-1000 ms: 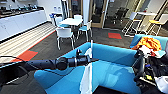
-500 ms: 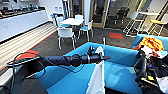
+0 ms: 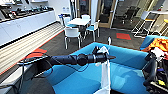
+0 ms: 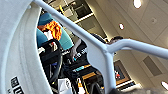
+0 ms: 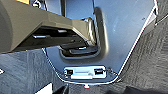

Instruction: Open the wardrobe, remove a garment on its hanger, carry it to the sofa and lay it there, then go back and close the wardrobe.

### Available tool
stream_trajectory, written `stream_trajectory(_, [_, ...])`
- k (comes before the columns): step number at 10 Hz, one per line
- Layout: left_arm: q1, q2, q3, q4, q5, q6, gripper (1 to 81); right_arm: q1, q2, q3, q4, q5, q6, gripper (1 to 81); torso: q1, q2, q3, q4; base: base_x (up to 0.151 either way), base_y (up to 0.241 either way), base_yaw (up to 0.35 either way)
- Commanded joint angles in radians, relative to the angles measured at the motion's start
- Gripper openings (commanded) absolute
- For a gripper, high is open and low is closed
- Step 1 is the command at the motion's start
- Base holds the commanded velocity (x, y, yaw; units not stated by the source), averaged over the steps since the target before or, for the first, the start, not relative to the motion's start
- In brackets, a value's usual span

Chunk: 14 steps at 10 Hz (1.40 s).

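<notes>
In the head view, our left arm reached out over the sofa (image 3: 125, 75), and its left hand (image 3: 106, 57) carried the garment (image 3: 105, 75), which hung straight down as a narrow white strip above the blue seat. The hand looked clenched on the hanger at the top of the cloth, though the fingers themselves were hard to make out. White chairs (image 3: 72, 33) and a white desk (image 3: 78, 21) stood well behind the sofa.

In the left wrist view, the hanger (image 4: 100, 48) crossed close before the camera, with white fabric beside it, so we judged the hand was grasping it.

In the right wrist view, we saw part of our own base over dark carpet (image 5: 150, 62); we could not tell whether the right hand was released or clenched.

As we judged it, the garment had been taken out and carried to the sofa. Laying it down was not yet done, and closing the wardrobe was left.
</notes>
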Motion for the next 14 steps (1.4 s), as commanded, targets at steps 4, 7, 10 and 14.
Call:
stream_trajectory(4, [-0.204,0.1,-0.054,0.011,-0.036,0.006,1.0,-0.005,0.002,0.003,-0.006,-0.064,-0.003,81.1,0.0,0.0,0.0,0.099,0.0,0.0,0.0])
stream_trajectory(7, [-0.204,0.102,-0.051,0.012,-0.027,0.004,1.0,-0.003,0.002,-0.001,-0.004,-0.066,-0.003,81.1,0.0,0.0,0.0,-0.017,0.0,0.0,0.0])
stream_trajectory(10, [-0.21,0.12,-0.083,0.009,-0.024,0.0,1.0,-0.003,0.002,-0.002,-0.002,-0.066,-0.003,81.1,0.0,0.0,0.0,-0.1,0.0,0.0,0.0])
stream_trajectory(14, [-0.271,0.189,-0.2,0.009,-0.024,-0.045,1.0,0.003,0.005,-0.004,-0.002,-0.067,-0.003,81.1,0.0,0.0,0.0,-0.025,0.0,0.0,0.0])
